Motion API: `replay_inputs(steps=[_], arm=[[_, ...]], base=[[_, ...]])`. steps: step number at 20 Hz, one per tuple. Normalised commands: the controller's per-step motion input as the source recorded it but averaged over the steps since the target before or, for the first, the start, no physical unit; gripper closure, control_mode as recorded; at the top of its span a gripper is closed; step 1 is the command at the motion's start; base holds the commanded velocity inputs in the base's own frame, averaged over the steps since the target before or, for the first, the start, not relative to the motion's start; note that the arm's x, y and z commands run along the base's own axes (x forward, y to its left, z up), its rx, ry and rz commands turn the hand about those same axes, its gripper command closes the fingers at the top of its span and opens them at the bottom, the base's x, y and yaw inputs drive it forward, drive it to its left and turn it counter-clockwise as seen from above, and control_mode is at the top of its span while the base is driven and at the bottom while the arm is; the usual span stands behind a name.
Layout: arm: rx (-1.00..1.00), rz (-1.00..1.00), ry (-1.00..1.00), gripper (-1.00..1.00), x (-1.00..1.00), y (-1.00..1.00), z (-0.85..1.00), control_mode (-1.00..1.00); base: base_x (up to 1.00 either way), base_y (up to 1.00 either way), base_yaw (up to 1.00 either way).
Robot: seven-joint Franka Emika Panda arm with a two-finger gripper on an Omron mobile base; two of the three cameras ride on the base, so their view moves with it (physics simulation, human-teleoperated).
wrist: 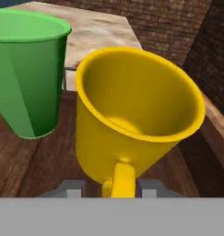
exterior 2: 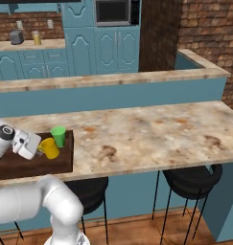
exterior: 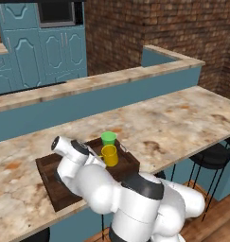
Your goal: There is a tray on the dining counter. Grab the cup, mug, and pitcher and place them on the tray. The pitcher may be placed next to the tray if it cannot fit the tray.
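Note:
The dark brown tray point(exterior: 46, 171) point(exterior 2: 23, 163) lies on the dining counter point(exterior: 173, 127) point(exterior 2: 151, 134) near its front edge. On the tray's right end stand the green cup point(exterior: 108, 138) point(exterior 2: 58, 136) point(wrist: 28, 73) and, just in front of it, the yellow mug point(exterior: 110, 155) point(exterior 2: 50, 148) point(wrist: 132, 115), the cup upright, the mug tilted. My gripper point(exterior: 100, 158) point(exterior 2: 40, 149) point(wrist: 111, 189) is level with the mug, its fingers either side of the mug's handle with small gaps, so it is open. The pitcher point(exterior 2: 37, 37) stands on the far kitchen counter.
A raised beige ledge point(exterior: 111, 80) runs behind the dining counter. Black stools point(exterior: 213, 156) point(exterior 2: 192, 179) stand under its front edge. A toaster point(exterior 2: 16, 36) sits beside the pitcher. A brick wall point(exterior 2: 209, 33) rises at the right.

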Motion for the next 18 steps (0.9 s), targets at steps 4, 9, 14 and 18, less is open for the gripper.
replay_inputs(steps=[4,9,14,18], arm=[[0.0,0.02,-0.06,-1.0,-0.27,-0.12,0.06,-1.0],[0.0,0.03,-0.06,-1.0,-0.11,0.0,0.28,-1.0],[0.0,0.05,-0.05,-1.0,-0.06,0.15,0.58,-1.0],[0.0,0.13,0.04,-1.0,-0.13,0.15,0.79,-1.0]], base=[[0.0,0.0,0.0],[0.0,0.0,0.0],[0.0,0.0,0.0],[0.0,0.0,0.0]])
